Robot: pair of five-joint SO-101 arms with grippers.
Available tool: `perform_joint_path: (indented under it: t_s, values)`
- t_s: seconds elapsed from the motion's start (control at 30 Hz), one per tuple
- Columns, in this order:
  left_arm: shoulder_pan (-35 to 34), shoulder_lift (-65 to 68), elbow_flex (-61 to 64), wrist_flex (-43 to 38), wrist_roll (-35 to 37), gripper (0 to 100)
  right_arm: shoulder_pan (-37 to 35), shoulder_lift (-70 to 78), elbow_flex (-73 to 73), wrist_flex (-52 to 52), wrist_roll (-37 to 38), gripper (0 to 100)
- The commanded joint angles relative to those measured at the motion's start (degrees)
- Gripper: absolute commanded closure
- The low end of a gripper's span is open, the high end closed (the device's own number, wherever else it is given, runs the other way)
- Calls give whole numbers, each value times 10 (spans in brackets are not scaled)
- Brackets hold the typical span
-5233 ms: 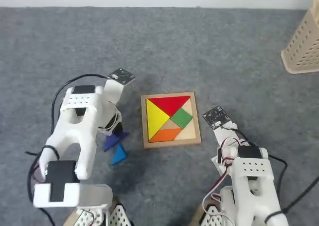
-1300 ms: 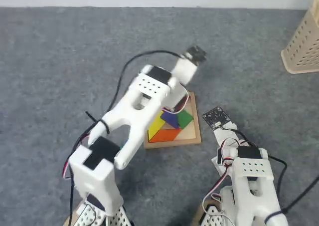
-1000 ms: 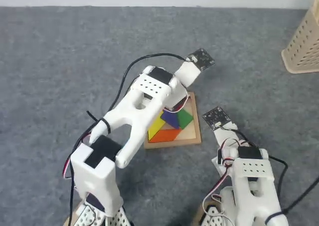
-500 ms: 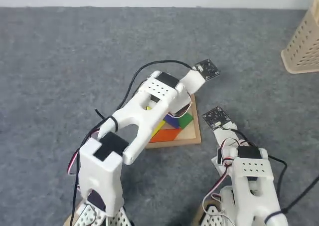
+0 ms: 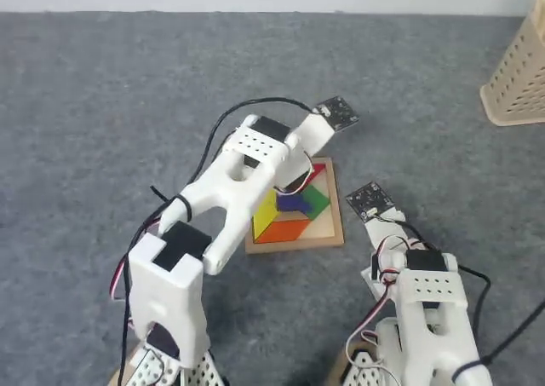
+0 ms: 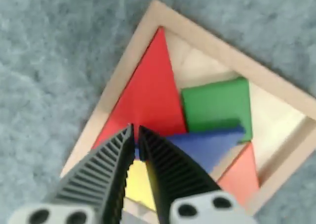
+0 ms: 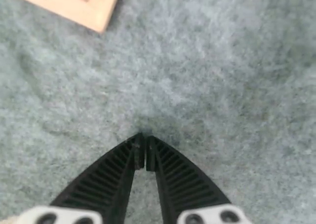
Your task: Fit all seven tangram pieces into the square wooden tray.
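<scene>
the left gripper hangs over the square wooden tray, its two black ribbed fingers clenched with only a thin slit between them, and a sliver of blue in that slit shows it pinching the corner of the dark blue triangular piece. that piece reaches from the fingertips across the middle of the tray, lying over the lower edge of the green square piece and against the large red triangle rather than seated flat on the wood. the red triangle runs along one rim, the green square sits just beside it, a yellow piece shows beneath the fingers, and an orange piece lies in the corner past the blue one; bare wood shows on two sides of the green square. the right gripper is closed on nothing, fingertips touching, low over the grey carpet near one corner of the tray. a beige perforated object stands at the far right edge of the carpet.
</scene>
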Motion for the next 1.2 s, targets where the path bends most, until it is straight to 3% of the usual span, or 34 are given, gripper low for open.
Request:
perform_joint_path:
  t_s: [0.0,0.27,0.6,0.87,1.17]
  values:
    - [-3,-16,-10,24,-8,989,6,-20,-2,-10,9,989]
    - [-1,-28,31,33,-5,989,6,-20,-2,-10,9,989]
    - [47,-155,135,30,-2,988,6,-19,-2,-10,9,989]
    - [24,-156,114,18,62,890,6,-19,-2,-10,9,989]
    - [26,-162,111,2,66,885,6,-19,-2,-10,9,989]
